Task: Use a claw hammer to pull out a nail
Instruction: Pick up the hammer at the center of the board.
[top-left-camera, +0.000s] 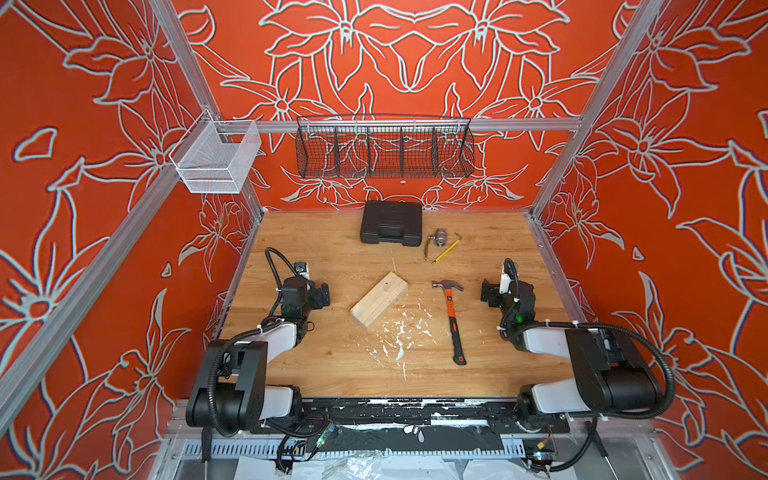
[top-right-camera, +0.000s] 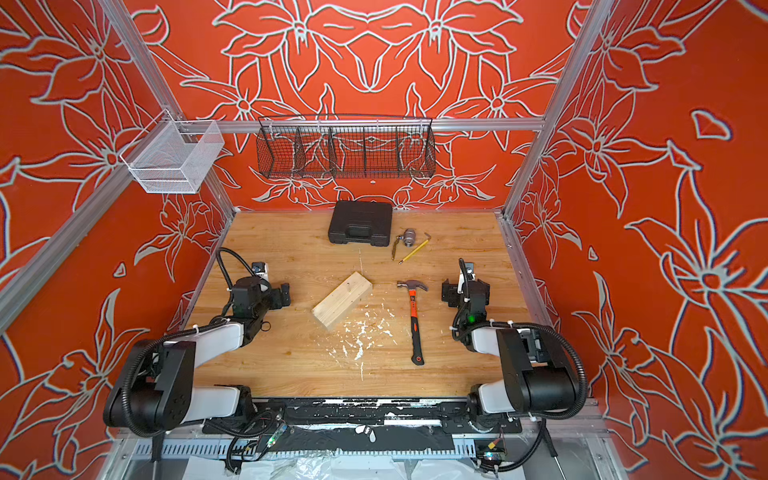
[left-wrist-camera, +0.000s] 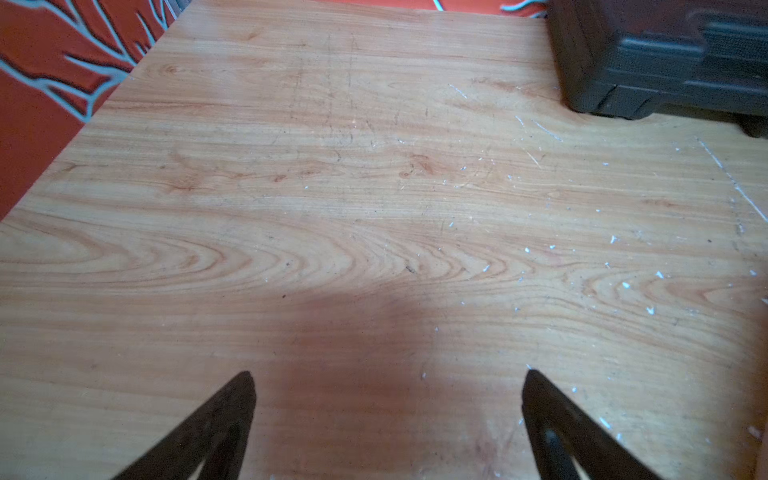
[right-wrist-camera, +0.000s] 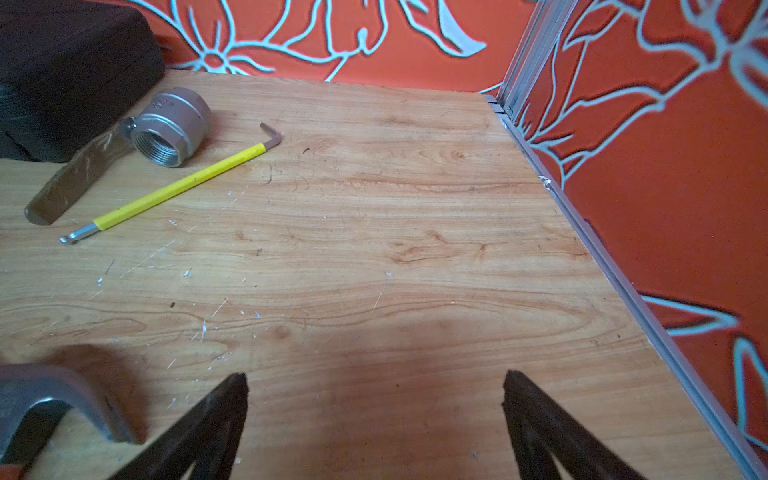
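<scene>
Wooden tabletop (top-left-camera: 332, 365), red floral walls (top-left-camera: 415, 62), hammer (top-left-camera: 451, 320) flat near block (top-left-camera: 379, 300), left gripper (left-wrist-camera: 388, 374) and right gripper (right-wrist-camera: 376, 376) both spread wide, empty (stamp on fitting (right-wrist-camera: 174, 120) too blurred to read).

Cell is enclosed by orange-red walls (top-left-camera: 415, 62) printed with grey-white flower outlines. Aluminium rails (top-left-camera: 519, 124) are run up the corners and across the back wall. A black wire basket (top-left-camera: 384, 151), split into compartments, is hung from the back rail; a white mesh basket (top-left-camera: 208, 166) is fixed at the left corner. The wood-grain desk (top-left-camera: 332, 365) is evenly lit and flecked with white.
</scene>
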